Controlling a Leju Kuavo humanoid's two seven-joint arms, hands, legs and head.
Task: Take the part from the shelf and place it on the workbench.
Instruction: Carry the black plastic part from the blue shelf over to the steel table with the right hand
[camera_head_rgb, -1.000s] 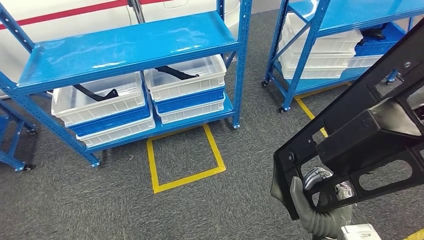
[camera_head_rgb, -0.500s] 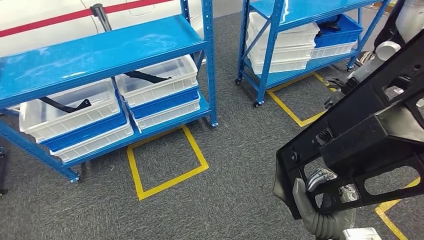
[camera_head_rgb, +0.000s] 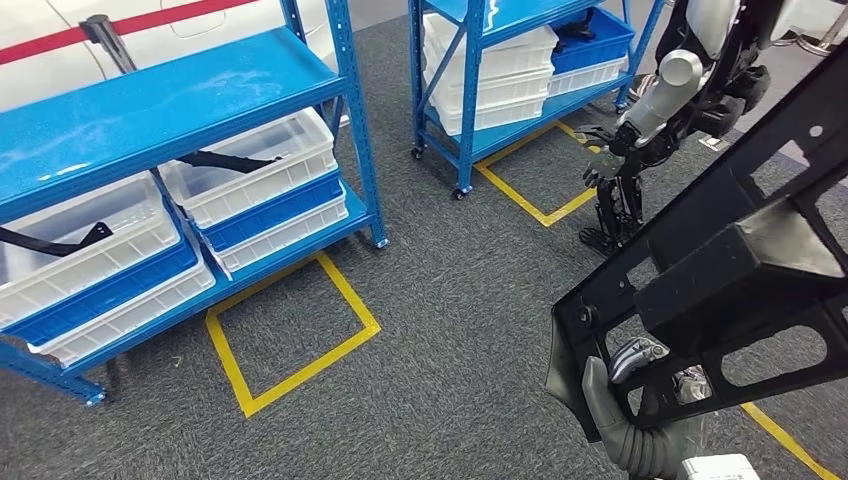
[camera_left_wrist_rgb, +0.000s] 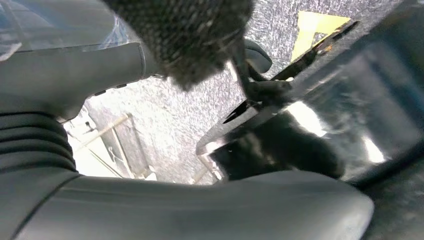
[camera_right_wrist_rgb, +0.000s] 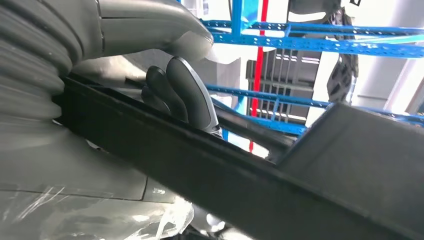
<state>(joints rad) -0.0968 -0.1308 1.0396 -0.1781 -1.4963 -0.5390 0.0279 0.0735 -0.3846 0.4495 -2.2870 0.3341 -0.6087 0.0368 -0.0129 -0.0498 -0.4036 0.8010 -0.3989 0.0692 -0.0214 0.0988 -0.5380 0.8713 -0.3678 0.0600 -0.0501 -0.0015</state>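
A large black frame-like part (camera_head_rgb: 740, 260) rises slantwise across the right of the head view, well above the carpet. My right hand (camera_head_rgb: 625, 415) grips its lower end, with the thumb on the end plate and fingers through an opening. In the right wrist view the fingers (camera_right_wrist_rgb: 180, 95) curl over a bar of the part (camera_right_wrist_rgb: 225, 180). In the left wrist view my left hand (camera_left_wrist_rgb: 150, 200) holds the glossy black part (camera_left_wrist_rgb: 320, 125) between thumb and dark fingers, with carpet behind it.
A blue shelf (camera_head_rgb: 150, 100) at the left carries white and blue bins (camera_head_rgb: 250, 170) holding black parts. A second blue shelf (camera_head_rgb: 480, 60) stands at the back. Another robot (camera_head_rgb: 650, 120) stands at the upper right. Yellow tape (camera_head_rgb: 300, 330) marks squares on the grey carpet.
The whole view has swung to the right: the shelves slid left in the picture and the other robot came into sight. The part and my hands keep the same hold.
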